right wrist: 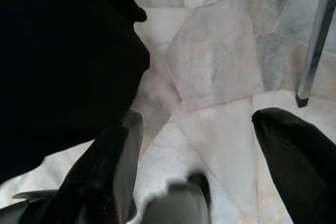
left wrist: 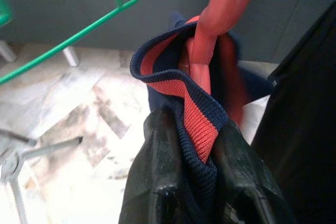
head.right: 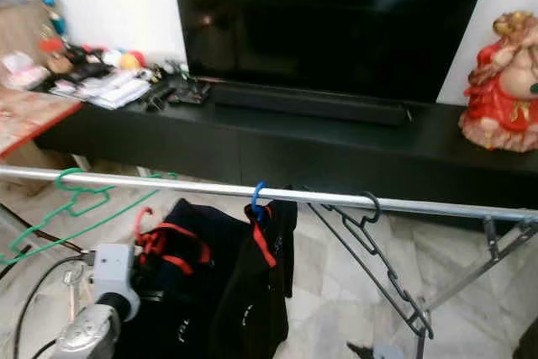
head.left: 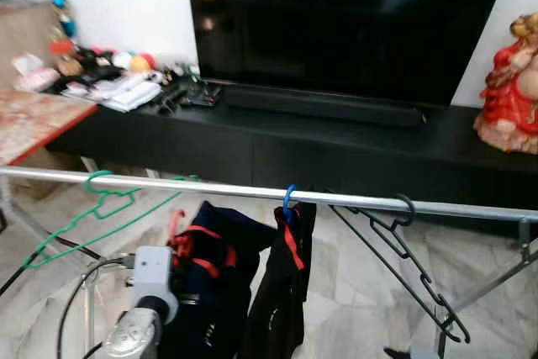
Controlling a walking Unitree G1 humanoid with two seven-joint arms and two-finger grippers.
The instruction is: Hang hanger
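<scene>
Below the rail (head.left: 252, 189), a red hanger (left wrist: 210, 35) carries a navy, red-striped garment (left wrist: 194, 114).

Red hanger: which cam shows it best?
Left wrist view: the red hanger is close up, its neck running into the striped collar pinched by the left claw. Both eye views show just its hook below the rail.

Open stretch of rail (head.left: 210, 187) between green hanger (head.left: 92, 208) at 9 o'clock and blue hook (head.left: 288, 199) at centre. Black hanger (head.left: 395, 250) crowding the span toward 3 o'clock. Dark garment (head.left: 282, 283) blocking passage below at 6 o'clock. Bare floor (right wrist: 220, 66) free under the right gripper (right wrist: 197, 145), fingers spread.
</scene>
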